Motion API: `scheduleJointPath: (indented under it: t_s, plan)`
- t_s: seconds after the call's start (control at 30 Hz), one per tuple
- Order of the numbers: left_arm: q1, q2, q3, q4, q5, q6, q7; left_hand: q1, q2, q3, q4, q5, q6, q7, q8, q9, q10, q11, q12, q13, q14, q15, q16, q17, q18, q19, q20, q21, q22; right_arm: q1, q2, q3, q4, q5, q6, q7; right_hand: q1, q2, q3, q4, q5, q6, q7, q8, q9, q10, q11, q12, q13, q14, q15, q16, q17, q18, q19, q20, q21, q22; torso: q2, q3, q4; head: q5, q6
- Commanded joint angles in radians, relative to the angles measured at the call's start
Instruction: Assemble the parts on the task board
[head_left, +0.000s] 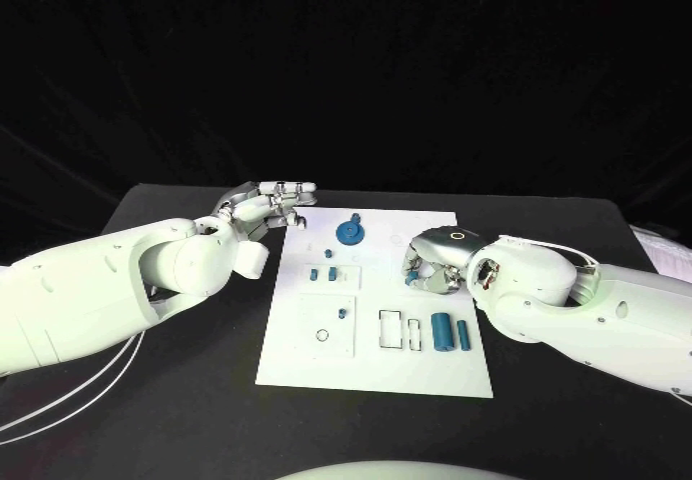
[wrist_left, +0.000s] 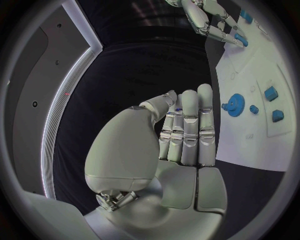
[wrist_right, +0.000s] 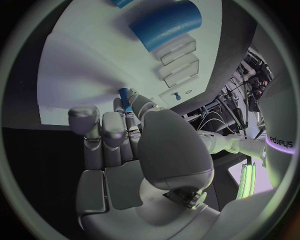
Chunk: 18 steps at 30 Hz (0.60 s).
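The task board (head_left: 378, 375) lies in the middle of the black table (head_left: 173, 420). The left hand (head_left: 268, 208) hovers at its far left corner, fingers straight and pressed together, holding nothing. The right hand (head_left: 433, 262) reaches over the board's right half and pinches a small blue part (wrist_right: 124, 94) at its fingertips. A blue gear (head_left: 351, 231) sits near the far edge; two blue cylinders (head_left: 451, 333) lie nearer, at right.
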Motion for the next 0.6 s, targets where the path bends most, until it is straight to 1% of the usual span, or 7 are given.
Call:
scheduleJointPath:
  t_s: [0.03, 0.13, 0.23, 0.27, 0.33, 0.6]
  plan:
    - [0.0, 0.001, 0.001, 0.002, -0.005, 0.02, 0.003, -0.002, 0.008, -0.007, -0.001, 0.004, -0.004, 0.0, -0.003, -0.001, -0.005, 0.001, 0.005, 0.001, -0.006, -0.001, -0.003, -0.001, 0.019, -0.006, 0.003, -0.003, -0.001, -0.003, -0.001, -0.001, 0.002, -0.03, -0.061, -0.002, 0.014, 0.018, 0.021, -0.007, -0.004, 0.019, -0.002, 0.012, 0.007, 0.03, -0.009, 0.006, 0.004, 0.031, -0.009, 0.026, 0.026, -0.024, 0.018, -0.004, 0.031, 0.044, 0.0, 0.0001, -0.0001, 0.0, -0.001]
    - [0.0, 0.001, 0.001, 0.002, -0.005, 0.021, 0.002, -0.002, 0.008, -0.007, -0.001, 0.004, -0.004, 0.0, -0.003, -0.001, -0.005, 0.001, 0.005, 0.001, -0.006, -0.001, -0.003, -0.001, 0.019, -0.006, 0.003, -0.003, -0.001, -0.004, -0.008, -0.001, 0.01, -0.031, -0.14, 0.009, 0.041, 0.017, 0.053, -0.032, -0.003, 0.024, 0.002, 0.013, 0.008, 0.055, -0.013, 0.004, 0.005, 0.028, -0.015, 0.023, 0.022, -0.024, 0.017, -0.011, 0.034, 0.044, 0.0, 0.0007, 0.0009, 0.001, -0.003]
    - [-0.001, 0.001, 0.001, 0.001, -0.005, 0.021, 0.002, -0.002, 0.008, -0.007, -0.001, 0.004, -0.004, 0.0, -0.003, -0.001, -0.005, 0.001, 0.005, 0.001, -0.006, -0.001, -0.003, -0.001, 0.019, -0.006, 0.003, -0.003, -0.001, -0.004, -0.021, 0.0, 0.028, -0.018, -0.199, 0.019, 0.052, 0.013, 0.076, -0.048, -0.003, 0.023, 0.005, 0.01, 0.006, 0.07, -0.013, 0.001, 0.007, 0.026, -0.016, 0.024, 0.023, -0.025, 0.017, -0.013, 0.039, 0.051, -0.001, 0.0009, 0.001, 0.001, -0.004]
    - [-0.001, 0.001, 0.001, 0.001, -0.005, 0.021, 0.002, -0.002, 0.008, -0.007, -0.001, 0.004, -0.004, 0.0, -0.003, -0.001, -0.005, 0.001, 0.005, 0.001, -0.006, -0.001, -0.003, -0.001, 0.019, -0.006, 0.003, -0.003, -0.001, -0.004, -0.023, 0.0, 0.031, -0.016, -0.203, 0.02, 0.052, 0.012, 0.077, -0.049, -0.003, 0.023, 0.005, 0.01, 0.006, 0.071, -0.013, 0.001, 0.007, 0.026, -0.016, 0.024, 0.024, -0.025, 0.017, -0.013, 0.04, 0.052, -0.001, 0.0008, 0.0012, 0.001, -0.004]
    - [-0.001, 0.001, 0.001, 0.001, -0.005, 0.021, 0.002, -0.002, 0.008, -0.007, -0.001, 0.004, -0.004, 0.0, -0.003, -0.001, -0.005, 0.001, 0.005, 0.001, -0.006, -0.001, -0.003, -0.001, 0.019, -0.006, 0.003, -0.003, -0.001, -0.002, -0.035, 0.002, 0.048, -0.003, -0.214, 0.021, 0.049, 0.009, 0.08, -0.05, -0.003, 0.023, 0.006, 0.009, 0.006, 0.074, -0.013, -0.001, 0.007, 0.026, -0.016, 0.025, 0.024, -0.026, 0.018, -0.013, 0.041, 0.054, -0.001, -0.0007, 0.0011, 0.002, -0.004]
    - [-0.001, 0.002, 0.001, -0.001, -0.005, 0.022, 0.0, -0.002, 0.008, -0.007, -0.001, 0.004, -0.004, 0.0, -0.003, -0.001, -0.005, 0.001, 0.005, 0.001, -0.006, -0.001, -0.003, -0.001, 0.019, -0.006, 0.003, -0.003, -0.001, 0.011, -0.068, 0.01, 0.125, 0.055, -0.205, 0.02, 0.039, 0.003, 0.084, -0.049, -0.003, 0.024, 0.007, 0.008, 0.006, 0.076, -0.012, -0.006, 0.007, 0.025, -0.016, 0.026, 0.025, -0.026, 0.017, -0.013, 0.043, 0.056, 0.0, 0.0002, -0.0007, 0.006, -0.006]
